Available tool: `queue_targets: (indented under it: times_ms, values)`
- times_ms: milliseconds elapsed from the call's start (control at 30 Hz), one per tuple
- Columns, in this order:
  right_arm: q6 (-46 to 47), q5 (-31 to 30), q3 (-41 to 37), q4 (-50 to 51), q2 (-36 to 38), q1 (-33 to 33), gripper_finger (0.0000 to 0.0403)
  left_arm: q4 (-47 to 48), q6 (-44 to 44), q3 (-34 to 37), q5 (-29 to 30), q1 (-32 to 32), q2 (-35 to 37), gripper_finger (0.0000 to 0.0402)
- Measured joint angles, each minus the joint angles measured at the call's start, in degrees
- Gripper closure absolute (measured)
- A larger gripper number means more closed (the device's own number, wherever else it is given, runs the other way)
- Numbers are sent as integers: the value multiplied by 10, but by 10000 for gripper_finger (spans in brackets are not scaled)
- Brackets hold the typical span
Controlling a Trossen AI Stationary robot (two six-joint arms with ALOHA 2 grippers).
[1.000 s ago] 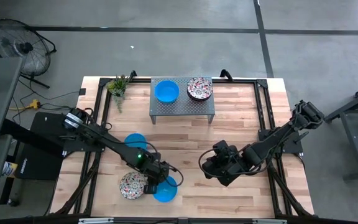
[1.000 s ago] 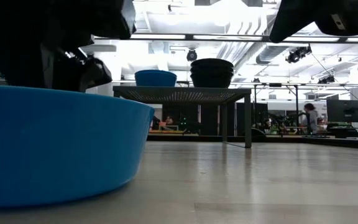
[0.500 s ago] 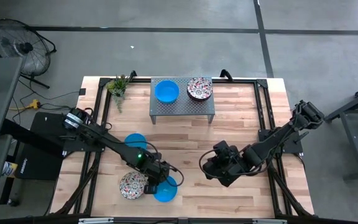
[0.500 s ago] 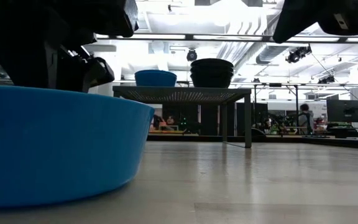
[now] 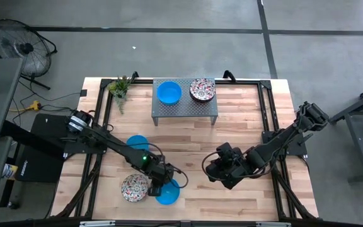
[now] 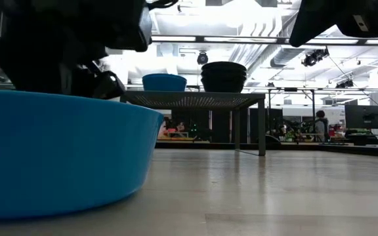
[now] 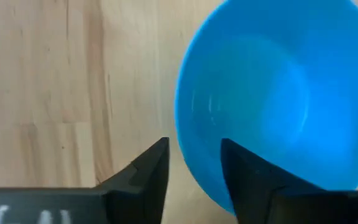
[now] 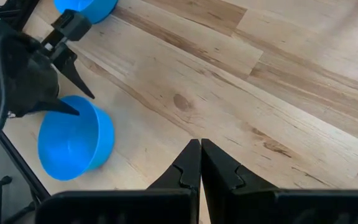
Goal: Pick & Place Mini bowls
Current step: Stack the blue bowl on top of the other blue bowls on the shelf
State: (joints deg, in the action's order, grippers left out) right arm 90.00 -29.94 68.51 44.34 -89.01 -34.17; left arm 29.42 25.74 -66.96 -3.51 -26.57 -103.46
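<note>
L tool [image 7: 194, 165] narrower vs before, astride blue bowl [image 7: 272, 99] rim

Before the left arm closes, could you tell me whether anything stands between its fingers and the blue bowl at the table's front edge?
Nothing visible does. The left gripper straddles the blue bowl at its rim, one finger outside and one inside. The floral bowl sits alongside, clear of the fingers.

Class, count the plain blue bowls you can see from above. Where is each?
3: one on the rack, one on the table beside the left arm, one at the left end effector. Stacked or arm-covered bowls may be hidden.
</note>
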Motion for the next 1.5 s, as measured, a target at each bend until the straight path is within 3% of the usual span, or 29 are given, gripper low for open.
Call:
queue_targets:
  times_ms: [300, 633, 833, 1167, 1500]
  values:
    - [0, -1, 0, 2, 0, 0, 403, 6, -15, 0, -17, 0, 0, 391]
    - [0, -1, 0, 2, 0, 0, 403, 2, -25, 0, -21, 0, 0, 398]
    - [0, 1, 0, 1, 0, 0, 403, 9, -50, -35, -19, 0, 0, 400]
    - [2, 12, 0, 2, 0, -3, 403, 169, -152, -163, 9, 41, 0, 401]
    - [67, 21, 0, 48, 0, -36, 403, 288, -250, -270, 8, 96, 0, 401]
